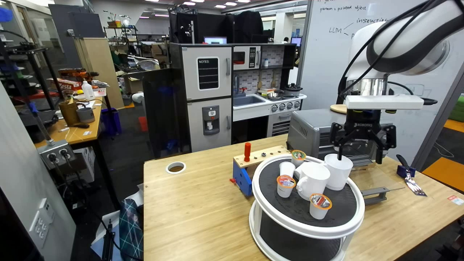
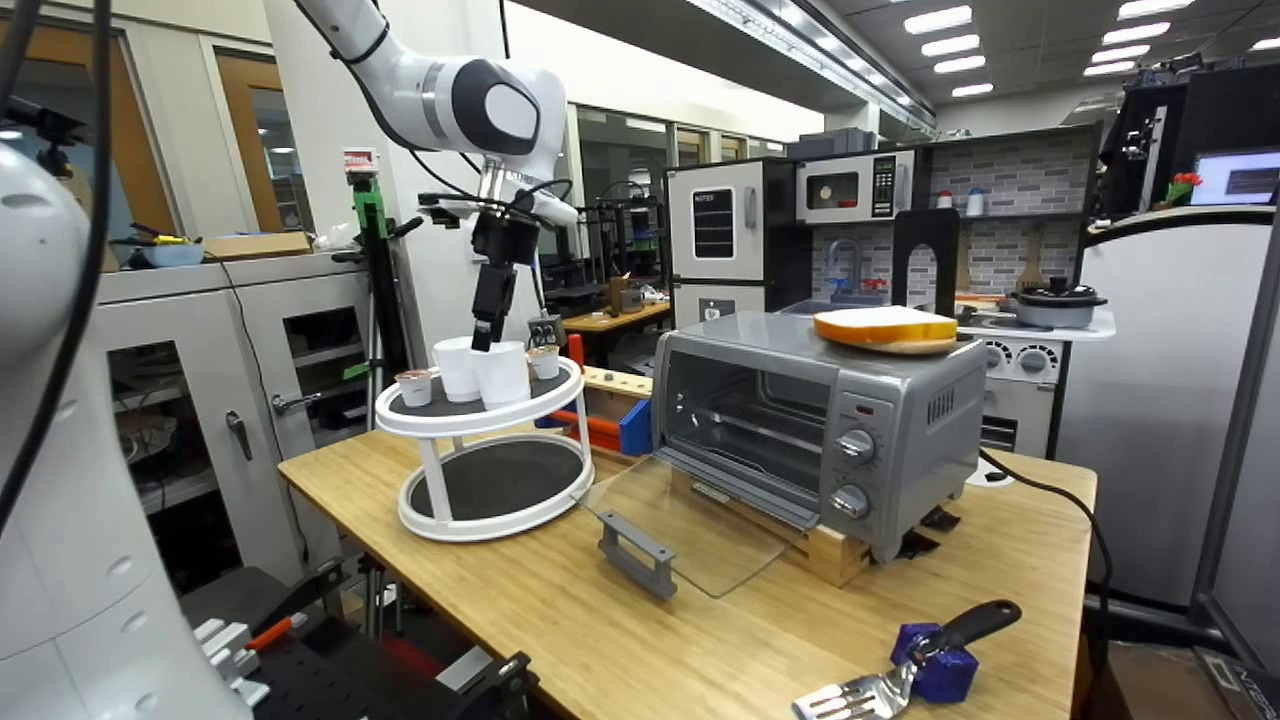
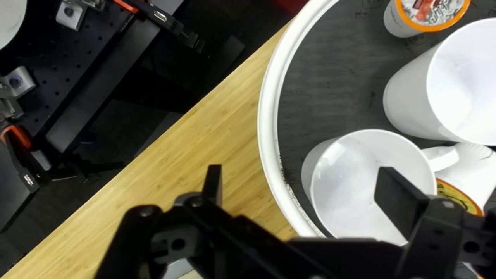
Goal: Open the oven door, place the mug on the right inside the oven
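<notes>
mug (image 1: 340, 175) on stand (image 3: 267, 116), gripper (image 1: 359, 161) spread at its mouth

step in hand: pick-up of the mug, by the look of it; the door (image 2: 700, 520) part seems done.
gripper: fingers spread, nothing pinched; one at the mug's mouth, over it or just inside, not clear which; the other outside it.
mug: white, upright, top tier, the side nearer the oven (image 2: 850, 410).
door: glass, swung down before the oven.
next move: likely calls for lowering to straddle the mug's wall, closing, then a straight lift clear of the second mug (image 1: 315, 179) just beside.
also on stand: small cup (image 1: 287, 169); pods (image 1: 320, 212), lidded.
table (image 1: 203, 203): wood; bears stand, oven, peg bench (image 1: 275, 152), utensil (image 2: 905, 672) propped on purple block (image 2: 950, 672).
atop oven: bread (image 2: 885, 325).
room: play kitchen (image 1: 221, 92); whiteboard (image 1: 326, 65), written on; cluttered desk (image 1: 78, 134).
</notes>
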### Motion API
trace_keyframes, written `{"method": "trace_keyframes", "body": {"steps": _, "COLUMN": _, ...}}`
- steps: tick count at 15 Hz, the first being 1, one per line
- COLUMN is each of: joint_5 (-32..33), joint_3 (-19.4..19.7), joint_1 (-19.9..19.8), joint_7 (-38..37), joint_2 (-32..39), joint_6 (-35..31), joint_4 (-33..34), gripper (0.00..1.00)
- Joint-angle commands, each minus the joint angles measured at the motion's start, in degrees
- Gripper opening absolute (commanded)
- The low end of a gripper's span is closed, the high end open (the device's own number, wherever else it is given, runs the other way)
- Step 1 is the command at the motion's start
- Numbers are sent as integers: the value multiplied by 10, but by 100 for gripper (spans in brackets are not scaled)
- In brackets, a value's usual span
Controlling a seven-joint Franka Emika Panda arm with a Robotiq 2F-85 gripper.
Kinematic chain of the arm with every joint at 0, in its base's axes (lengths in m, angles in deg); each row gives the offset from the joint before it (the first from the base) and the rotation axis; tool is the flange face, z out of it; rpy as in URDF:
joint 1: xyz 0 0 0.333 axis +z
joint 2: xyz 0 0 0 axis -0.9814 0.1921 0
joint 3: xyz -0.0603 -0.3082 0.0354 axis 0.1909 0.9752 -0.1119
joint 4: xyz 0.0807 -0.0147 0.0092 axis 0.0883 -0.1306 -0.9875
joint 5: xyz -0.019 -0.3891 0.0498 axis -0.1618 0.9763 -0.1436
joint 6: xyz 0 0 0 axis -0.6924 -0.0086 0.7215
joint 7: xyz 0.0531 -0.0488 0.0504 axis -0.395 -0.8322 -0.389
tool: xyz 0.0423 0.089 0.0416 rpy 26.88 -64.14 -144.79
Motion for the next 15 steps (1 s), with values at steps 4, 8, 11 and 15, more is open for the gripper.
{"method": "trace_keyframes", "body": {"steps": 4, "joint_5": 5, "joint_3": 9, "joint_1": -1, "joint_7": -11, "joint_2": 49, "joint_6": 49, "joint_4": 40, "gripper": 100}}
{"method": "trace_keyframes", "body": {"steps": 8, "joint_5": 7, "joint_3": 15, "joint_1": 0, "joint_7": -22, "joint_2": 66, "joint_6": 51, "joint_4": 51, "gripper": 100}}
{"method": "trace_keyframes", "body": {"steps": 11, "joint_5": 9, "joint_3": 19, "joint_1": 0, "joint_7": -28, "joint_2": 74, "joint_6": 50, "joint_4": 61, "gripper": 100}}
{"method": "trace_keyframes", "body": {"steps": 15, "joint_5": 18, "joint_3": 25, "joint_1": 0, "joint_7": -35, "joint_2": 83, "joint_6": 48, "joint_4": 70, "gripper": 93}}
